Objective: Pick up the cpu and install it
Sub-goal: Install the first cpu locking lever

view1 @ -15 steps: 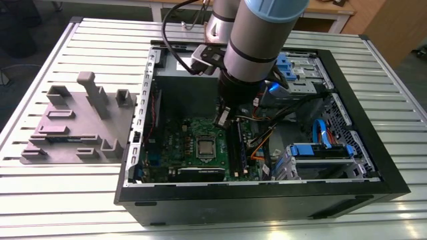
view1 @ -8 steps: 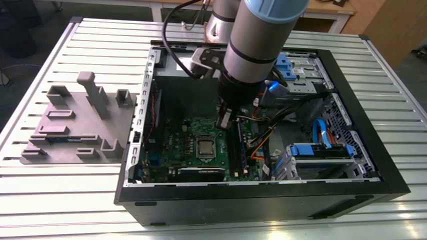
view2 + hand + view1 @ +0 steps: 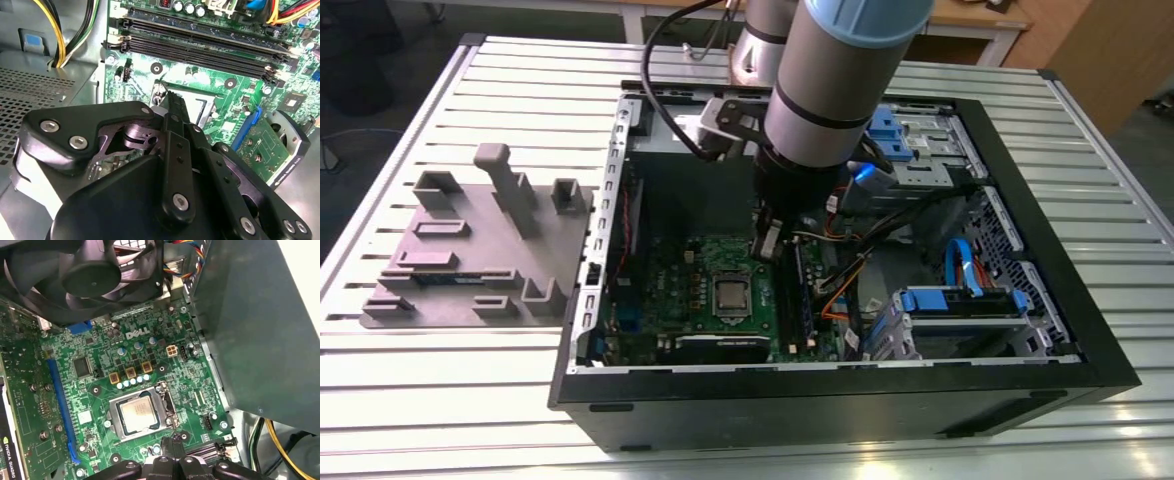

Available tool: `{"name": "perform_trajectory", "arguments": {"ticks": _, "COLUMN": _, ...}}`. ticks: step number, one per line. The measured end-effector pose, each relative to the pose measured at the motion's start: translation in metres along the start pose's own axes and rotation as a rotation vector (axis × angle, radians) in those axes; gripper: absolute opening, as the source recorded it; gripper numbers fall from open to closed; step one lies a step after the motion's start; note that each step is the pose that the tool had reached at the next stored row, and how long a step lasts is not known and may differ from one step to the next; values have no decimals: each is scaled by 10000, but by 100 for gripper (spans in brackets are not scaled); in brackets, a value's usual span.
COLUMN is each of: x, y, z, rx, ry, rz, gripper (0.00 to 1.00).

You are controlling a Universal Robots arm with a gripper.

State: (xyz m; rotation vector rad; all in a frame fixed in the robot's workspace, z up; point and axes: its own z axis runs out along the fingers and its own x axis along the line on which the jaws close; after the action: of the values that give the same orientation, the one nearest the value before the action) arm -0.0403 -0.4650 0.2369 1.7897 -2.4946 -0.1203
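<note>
End effector (image 3: 172, 107): fingers pressed together with nothing between them, tips poised just above the socket's edge in the second wrist view; likely clear of the chip now that it is seated.
Cpu (image 3: 140, 411): lies flat in the socket, silvery top up, framed by the metal bracket; it appears already placed.
Board (image 3: 100, 370): green, flat on the case floor, so the socket faces up for a straight descent.
Memory slots (image 3: 200, 47): long black rows just beyond the socket.
Fixture (image 3: 474, 250): grey, on the bench (image 3: 400, 390) at the exterior view's left, outside the case (image 3: 854, 400).
</note>
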Motion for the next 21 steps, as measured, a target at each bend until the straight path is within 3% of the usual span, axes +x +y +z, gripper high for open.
{"name": "perform_trajectory", "arguments": {"ticks": 2, "x": 0, "y": 0, "z": 1, "rx": 1, "ry": 16, "rz": -172, "gripper": 10}}
{"name": "perform_trajectory", "arguments": {"ticks": 15, "x": 1, "y": -2, "z": 23, "rx": 24, "ry": 246, "rz": -2356, "gripper": 10}}
{"name": "perform_trajectory", "arguments": {"ticks": 18, "x": 6, "y": -3, "z": 25, "rx": 31, "ry": 284, "rz": -2565, "gripper": 10}}
{"name": "perform_trajectory", "arguments": {"ticks": 21, "x": 14, "y": -7, "z": 25, "rx": 49, "ry": 376, "rz": -2638, "gripper": 10}}
